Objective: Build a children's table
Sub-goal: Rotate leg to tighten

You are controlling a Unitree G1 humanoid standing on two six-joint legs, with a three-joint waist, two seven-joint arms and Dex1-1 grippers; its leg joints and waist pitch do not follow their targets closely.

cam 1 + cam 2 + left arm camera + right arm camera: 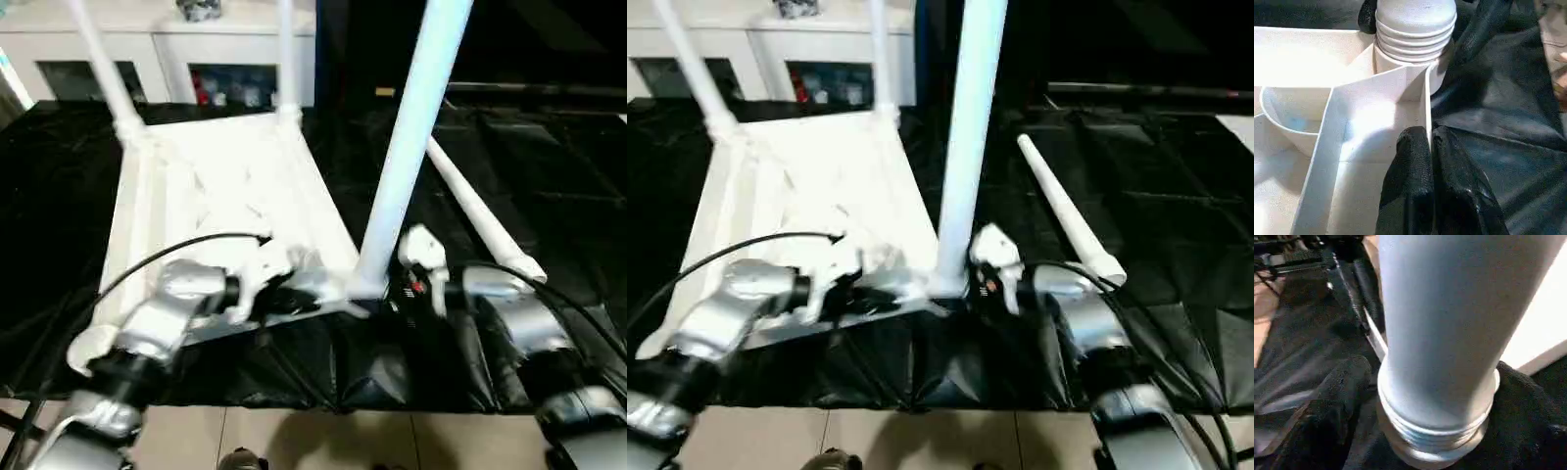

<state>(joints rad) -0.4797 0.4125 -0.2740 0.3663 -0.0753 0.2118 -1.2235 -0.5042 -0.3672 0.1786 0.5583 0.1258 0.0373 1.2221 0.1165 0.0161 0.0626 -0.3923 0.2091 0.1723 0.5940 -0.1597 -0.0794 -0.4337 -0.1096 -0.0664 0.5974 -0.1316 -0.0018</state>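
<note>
The children's table lies upside down on the black cloth, its white ribbed underside (225,186) facing up. Two legs (103,69) (286,59) stand in the far corner sockets. A third leg (411,137) stands upright at the near right corner, its threaded end (1435,431) at the socket. My right gripper (392,289) straddles that leg's base, its fingers (1327,416) set wide on either side, open. My left gripper (1430,142) is shut on the tabletop's thin near rim just beside that corner. The fourth leg (480,220) lies loose on the cloth to the right.
The black cloth (549,157) covers the work surface and ends at tiled floor (313,441) near me. A white glass-door cabinet (157,49) stands behind the table. A black cable (147,259) loops over my left forearm.
</note>
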